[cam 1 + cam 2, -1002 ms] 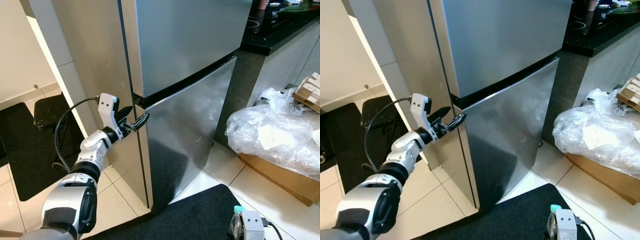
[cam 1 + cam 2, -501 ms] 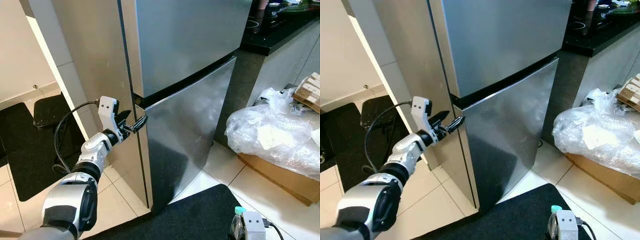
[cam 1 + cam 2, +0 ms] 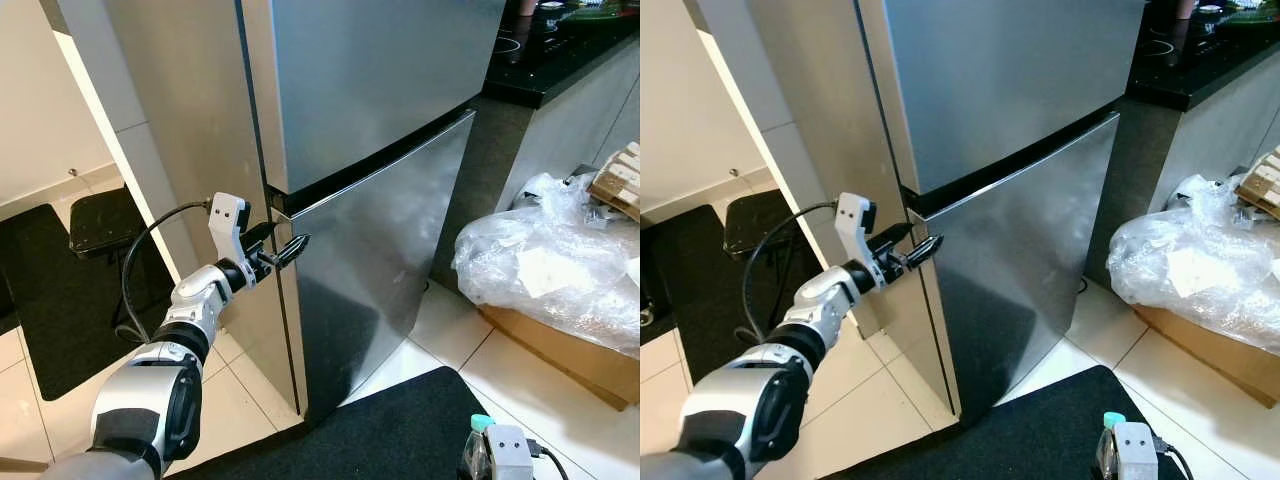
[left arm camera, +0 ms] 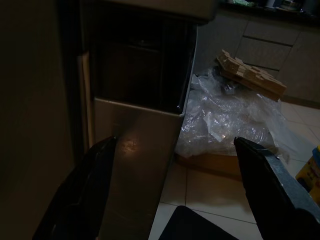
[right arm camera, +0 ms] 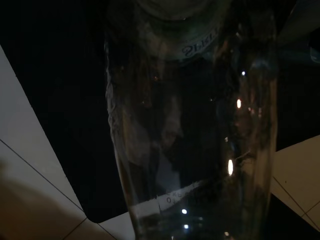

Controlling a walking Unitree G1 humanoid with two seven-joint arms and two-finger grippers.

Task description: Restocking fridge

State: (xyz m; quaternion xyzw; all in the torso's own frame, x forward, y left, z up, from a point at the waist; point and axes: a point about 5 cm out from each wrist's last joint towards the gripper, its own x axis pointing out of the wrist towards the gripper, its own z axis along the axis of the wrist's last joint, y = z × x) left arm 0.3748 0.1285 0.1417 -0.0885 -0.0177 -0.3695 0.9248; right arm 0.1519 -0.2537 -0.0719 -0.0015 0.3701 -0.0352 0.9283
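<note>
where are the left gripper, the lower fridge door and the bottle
left gripper (image 3: 290,246), left eye view, between its fingertips
lower fridge door (image 3: 385,240), left eye view, middle of the steel front
bottle (image 5: 190,130), right wrist view, clear body

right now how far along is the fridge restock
Early. Done: the right gripper holds a clear bottle with a teal cap, low at the robot's side. In hand: the left gripper, fingers open, is at the top corner of the lower fridge door, by the dark gap. Left: that door looks closed, so opening and placing the bottle remain.
</note>
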